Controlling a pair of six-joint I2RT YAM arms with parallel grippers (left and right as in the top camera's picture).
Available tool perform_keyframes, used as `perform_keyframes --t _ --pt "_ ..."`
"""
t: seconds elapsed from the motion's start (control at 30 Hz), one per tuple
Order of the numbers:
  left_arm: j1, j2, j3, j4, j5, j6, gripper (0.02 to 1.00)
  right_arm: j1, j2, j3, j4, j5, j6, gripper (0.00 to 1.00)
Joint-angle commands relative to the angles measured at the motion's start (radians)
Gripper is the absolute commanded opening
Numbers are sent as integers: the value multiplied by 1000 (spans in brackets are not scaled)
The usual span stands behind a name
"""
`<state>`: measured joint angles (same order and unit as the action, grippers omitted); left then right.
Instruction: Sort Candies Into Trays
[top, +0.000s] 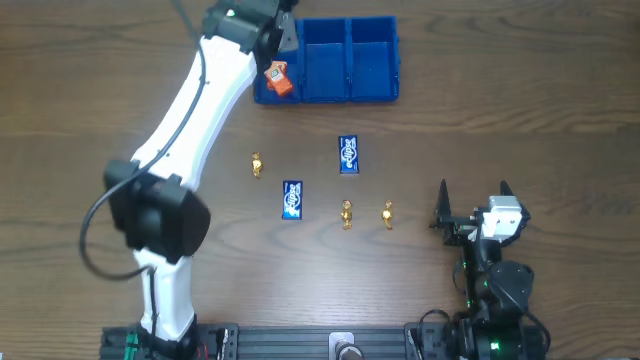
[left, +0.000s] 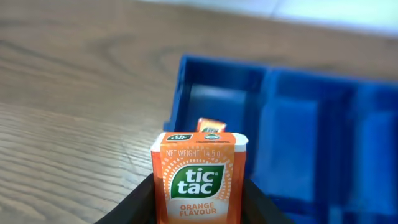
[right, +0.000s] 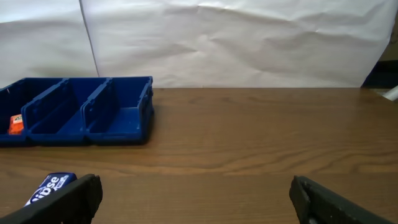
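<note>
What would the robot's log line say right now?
left fingers: shut on orange candy box at left end of blue tray | right fingers: open, holding nothing | table: two blue packets, three gold candies

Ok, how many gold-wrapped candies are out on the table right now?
3. One gold candy lies beside the left arm; a second and third sit side by side nearer the right gripper. The left arm may hide others.

top cam fixed overhead, straight down on table (top: 520, 110), blue tray (top: 372, 60) at far side, left wrist cam close in on tray's end compartment, right wrist cam low, well back, facing tray, all three share tray
</note>
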<state>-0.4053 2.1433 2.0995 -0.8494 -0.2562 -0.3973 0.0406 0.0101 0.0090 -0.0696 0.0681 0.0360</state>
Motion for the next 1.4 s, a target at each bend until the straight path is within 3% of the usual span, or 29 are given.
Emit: perform_keyframes --t 0.03,0.27,0.3,0.43,0.53,0.63,0.73,0.83,0.9,1.0,1.2,1.4 --pt "20 121 -16 26 92 62 345 -3 -7 -1 -3 9 -15 998" --pt "27 151 -15 82 127 62 364 -3 -7 -1 -3 9 -15 998" --pt "27 151 -15 83 127 61 408 -3 -7 -1 -3 9 -15 998" --pt "71 139 -16 76 183 60 776 -3 -7 -1 -3 9 -15 998" --pt "94 51 -45 85 149 61 840 -3 -7 -1 -3 9 -15 998" --pt "98 -346 -388 305 55 63 925 -3 -7 -1 -3 9 -15 998" --pt "111 -728 -746 536 12 114 963 -3 -7 -1 -3 9 -15 998" --pt "149 -1085 -1059 697 26 225 972 -3 -7 -1 -4 9 -15 998" --pt "175 -1285 -1248 797 80 322 998 -3 -7 -1 -4 9 -15 998" --pt "272 -1584 -1536 922 183 342 1000 -3 -7 -1 -3 9 -15 998" --pt "351 -1976 -1886 960 235 338 998 -3 -7 -1 -3 9 -15 998" --pt "354 -2123 -2074 959 250 338 1000 -3 -7 -1 -3 9 -15 998"
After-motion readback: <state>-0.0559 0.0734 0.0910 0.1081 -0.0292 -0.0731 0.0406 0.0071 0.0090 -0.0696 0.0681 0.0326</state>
